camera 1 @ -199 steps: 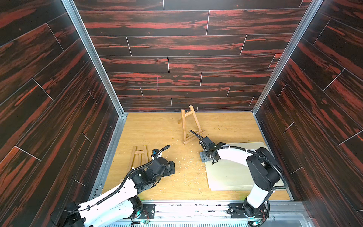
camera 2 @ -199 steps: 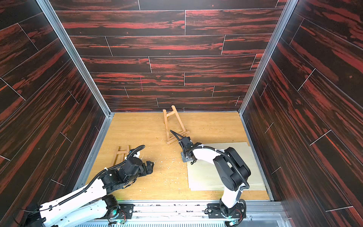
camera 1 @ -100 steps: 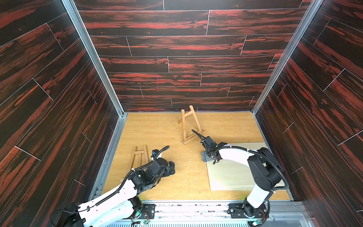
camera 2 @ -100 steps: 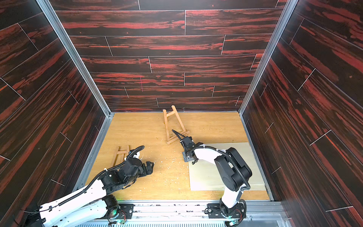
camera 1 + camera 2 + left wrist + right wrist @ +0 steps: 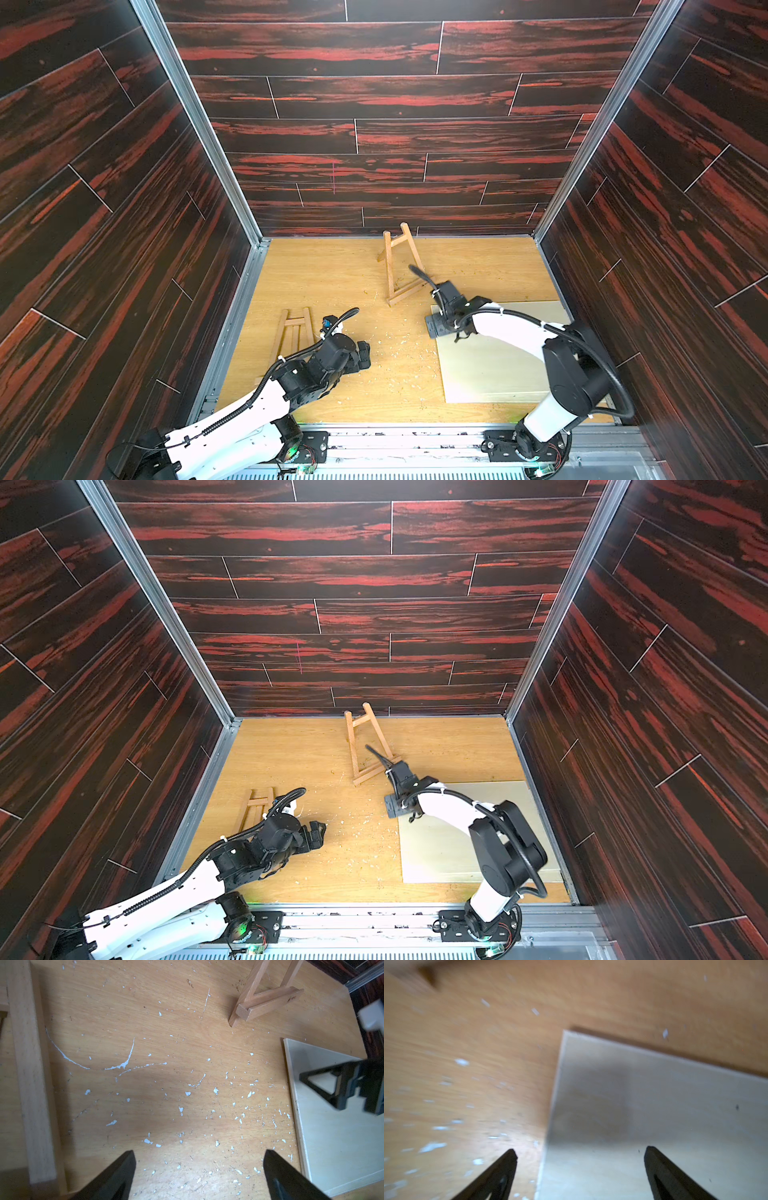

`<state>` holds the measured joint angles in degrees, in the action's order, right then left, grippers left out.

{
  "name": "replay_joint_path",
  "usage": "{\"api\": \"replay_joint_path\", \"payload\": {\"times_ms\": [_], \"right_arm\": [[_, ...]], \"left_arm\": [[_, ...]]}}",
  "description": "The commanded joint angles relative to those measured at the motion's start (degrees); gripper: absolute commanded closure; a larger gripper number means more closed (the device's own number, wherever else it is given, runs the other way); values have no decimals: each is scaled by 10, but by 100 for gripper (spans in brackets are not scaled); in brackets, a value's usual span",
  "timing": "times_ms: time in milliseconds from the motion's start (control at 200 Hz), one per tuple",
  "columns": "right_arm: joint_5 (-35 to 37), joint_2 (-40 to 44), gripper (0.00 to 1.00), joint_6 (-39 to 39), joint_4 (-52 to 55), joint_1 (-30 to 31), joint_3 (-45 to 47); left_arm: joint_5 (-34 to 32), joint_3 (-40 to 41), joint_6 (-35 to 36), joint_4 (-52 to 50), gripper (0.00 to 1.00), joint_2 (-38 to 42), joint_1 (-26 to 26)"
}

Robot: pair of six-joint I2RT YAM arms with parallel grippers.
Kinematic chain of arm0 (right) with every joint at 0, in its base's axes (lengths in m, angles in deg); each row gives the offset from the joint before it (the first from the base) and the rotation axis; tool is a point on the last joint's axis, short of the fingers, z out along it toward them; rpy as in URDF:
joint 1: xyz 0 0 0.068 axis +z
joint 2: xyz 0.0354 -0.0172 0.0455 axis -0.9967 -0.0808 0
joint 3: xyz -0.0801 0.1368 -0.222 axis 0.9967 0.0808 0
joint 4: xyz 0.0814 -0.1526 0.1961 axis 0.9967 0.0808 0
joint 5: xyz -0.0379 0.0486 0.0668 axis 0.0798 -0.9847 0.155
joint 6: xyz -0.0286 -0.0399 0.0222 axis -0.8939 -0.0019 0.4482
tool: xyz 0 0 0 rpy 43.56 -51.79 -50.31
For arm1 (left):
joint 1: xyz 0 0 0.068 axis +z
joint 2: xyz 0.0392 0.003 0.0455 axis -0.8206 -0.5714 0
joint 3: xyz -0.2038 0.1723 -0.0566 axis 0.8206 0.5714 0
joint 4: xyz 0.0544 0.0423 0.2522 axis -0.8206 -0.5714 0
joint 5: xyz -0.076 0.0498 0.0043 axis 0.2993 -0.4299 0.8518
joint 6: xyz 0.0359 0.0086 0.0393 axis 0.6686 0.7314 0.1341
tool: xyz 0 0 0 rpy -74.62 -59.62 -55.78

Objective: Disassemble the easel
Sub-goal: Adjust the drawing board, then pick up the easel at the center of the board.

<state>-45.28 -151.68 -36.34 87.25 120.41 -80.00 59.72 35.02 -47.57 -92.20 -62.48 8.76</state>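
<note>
Right wrist, right gripper (image 5: 580, 1149) wide astride board (image 5: 654, 1105) edge, left gripper (image 5: 199, 1151) wide over tabletop (image 5: 166, 1084).

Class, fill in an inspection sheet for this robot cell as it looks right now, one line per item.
Surface: wooden tabletop, scratched in places.
Job's things: easel standing near the back wall; wooden frame lying flat beside the left arm.
Clutter: white flecks scattered mid-table; pale board lying flat under the right arm.
Grippers: left gripper open, empty; right gripper open, empty, over the board's corner.
Cables: black cables run along both arms.
Surroundings: dark red wood-pattern walls on three sides.
</note>
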Motion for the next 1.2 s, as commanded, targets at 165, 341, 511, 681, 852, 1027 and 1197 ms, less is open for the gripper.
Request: {"api": "replay_joint_path", "payload": {"times_ms": [165,341,511,681,852,1027,1197], "right_arm": [[-180,10,1,-88,-114,-82,-59],[-229,-44,3,-128,-168,-115,-126],[-297,-99,6,-152,-235,-134,-164],[-307,-148,9,-178,-284,-135,-178],[-306,-198,16,-193,-307,-135,-194],[-284,-229,27,-193,-343,-135,-200],[-292,-260,32,-200,-349,-134,-229]], "left_arm": [[-16,-29,38,13,0,-5,6],[-11,-36,49,14,0,-12,14],[-9,-29,52,29,0,-4,23],[-5,-27,54,33,0,1,35],[1,-30,58,30,0,-3,45],[3,-36,59,30,0,-14,50],[5,-41,59,33,0,-23,53]]}}
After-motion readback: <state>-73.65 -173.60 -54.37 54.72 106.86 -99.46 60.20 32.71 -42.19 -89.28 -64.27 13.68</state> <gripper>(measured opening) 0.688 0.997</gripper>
